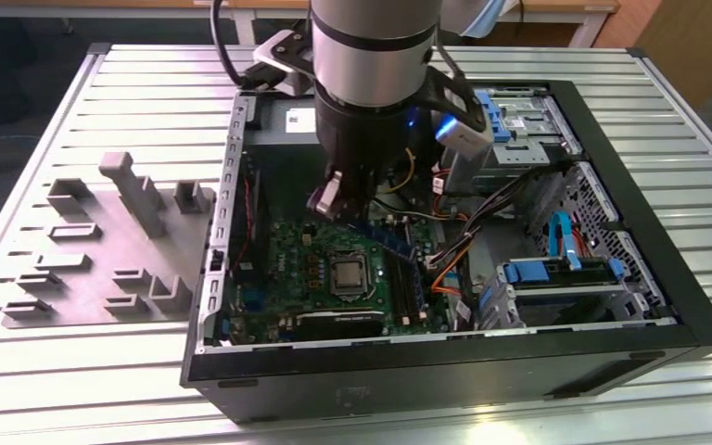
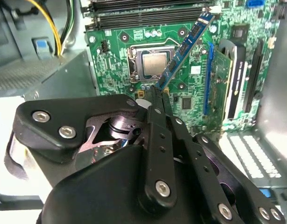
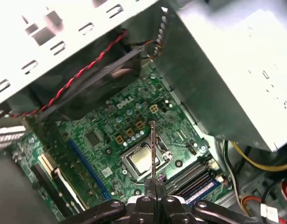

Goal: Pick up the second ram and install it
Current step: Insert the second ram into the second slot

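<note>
Blue-green memory stick (image 2: 185,49) is clamped by one end between the closed jaws of the gripper (image 2: 157,91). Its other end projects free past the fingertips.

In the exterior view the gripper (image 1: 341,209) stands inside the open computer case (image 1: 455,357). The stick (image 1: 389,244) hangs over the motherboard (image 1: 288,255), at 1 o'clock of the processor (image 1: 348,273). The black memory slots (image 1: 412,289) run at 3 o'clock of the processor, near the stick; its long edge sits in none of them.

In the first wrist view the stick (image 3: 153,144) is seen edge-on over the processor (image 3: 142,159), with the slots (image 3: 188,175) beside it.

Clearances, exterior view:
- Loose cables (image 1: 455,246) lie near, at 3 o'clock of the gripper.
- The case wall (image 1: 238,185) stands at 9 o'clock, with open board between.
- The expansion card (image 1: 331,322), at 6 o'clock of the processor, is well apart from the stick.
</note>
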